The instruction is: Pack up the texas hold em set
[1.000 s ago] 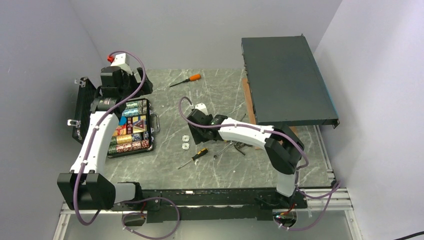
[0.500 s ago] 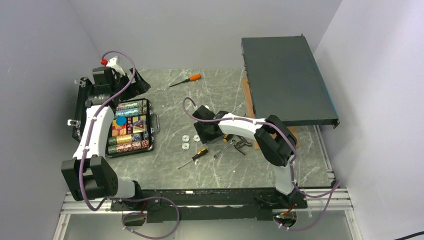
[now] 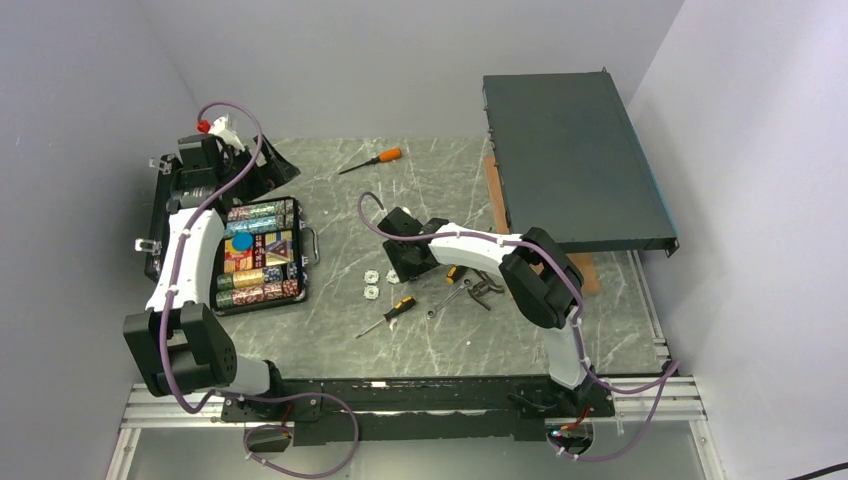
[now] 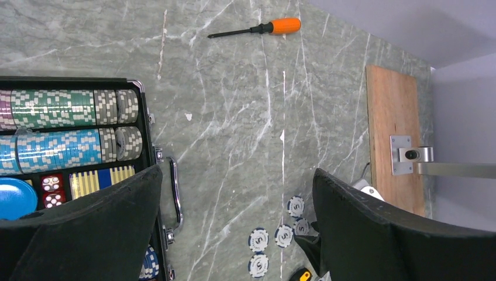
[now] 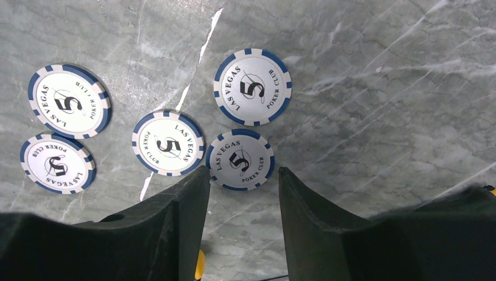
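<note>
Straddling one loose chip [image 5: 240, 159] on the surface [image 5: 380, 117], the right pincer [image 5: 243, 175] stands released, fingers apart, gripping nothing. Four other chips [image 5: 168, 142] lie beside it. Next, I judge: pinch, lift, carry to the open case [image 3: 163, 215]. The left pincer [image 4: 237, 172] gapes empty.

Case [image 3: 302, 250] left, loose chips [image 3: 371, 292] right of it

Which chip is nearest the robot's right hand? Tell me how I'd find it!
Find the open black case on the left of the marble table, then look right to five loose white chips with blue edges, each marked 5. The nearest chip lies just ahead of the gap between the fingers of the right hand, closer than the other four.
</note>
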`<state>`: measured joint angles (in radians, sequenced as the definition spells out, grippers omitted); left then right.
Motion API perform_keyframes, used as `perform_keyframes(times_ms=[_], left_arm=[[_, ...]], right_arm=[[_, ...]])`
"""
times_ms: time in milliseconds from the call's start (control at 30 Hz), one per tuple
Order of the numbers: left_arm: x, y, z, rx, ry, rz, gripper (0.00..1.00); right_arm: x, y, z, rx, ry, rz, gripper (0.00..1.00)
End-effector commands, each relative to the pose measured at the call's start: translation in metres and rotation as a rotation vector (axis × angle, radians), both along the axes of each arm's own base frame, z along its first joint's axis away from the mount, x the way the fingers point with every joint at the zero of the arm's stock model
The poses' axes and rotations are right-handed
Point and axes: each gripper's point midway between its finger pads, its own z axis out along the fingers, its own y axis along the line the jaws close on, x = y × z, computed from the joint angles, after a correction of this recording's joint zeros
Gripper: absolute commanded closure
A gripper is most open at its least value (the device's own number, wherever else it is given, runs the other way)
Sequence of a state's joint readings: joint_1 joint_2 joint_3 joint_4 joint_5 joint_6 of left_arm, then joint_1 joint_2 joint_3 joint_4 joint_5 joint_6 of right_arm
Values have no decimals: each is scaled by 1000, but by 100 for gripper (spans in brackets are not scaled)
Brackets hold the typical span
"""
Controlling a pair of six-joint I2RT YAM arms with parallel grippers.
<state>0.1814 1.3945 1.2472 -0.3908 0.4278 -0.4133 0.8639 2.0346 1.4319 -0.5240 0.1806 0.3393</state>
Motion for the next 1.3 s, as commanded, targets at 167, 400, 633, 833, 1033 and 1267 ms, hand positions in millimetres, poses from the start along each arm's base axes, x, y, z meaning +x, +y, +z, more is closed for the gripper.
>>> perform_keyframes(times_ms=[167, 400, 633, 833, 1033, 1267], left_arm=[[7, 0, 24, -22, -79, -19, 1], [7, 0, 24, -28, -79, -21, 1], [7, 0, 23, -35, -79, -21, 1], [7, 0, 24, -38, -80, -24, 1], [7, 0, 24, -40, -80, -24, 1], [7, -1, 24, -43, -82, -27, 0]], right_arm=[[5, 4, -5, 13, -1, 2, 51], [8, 5, -9, 18, 0, -2, 51], [8, 5, -13, 29, 19, 1, 51], [4, 5, -14, 41, 31, 6, 62], [6, 6, -5, 51, 12, 6, 71], [11, 8, 25, 94, -41, -1, 72]])
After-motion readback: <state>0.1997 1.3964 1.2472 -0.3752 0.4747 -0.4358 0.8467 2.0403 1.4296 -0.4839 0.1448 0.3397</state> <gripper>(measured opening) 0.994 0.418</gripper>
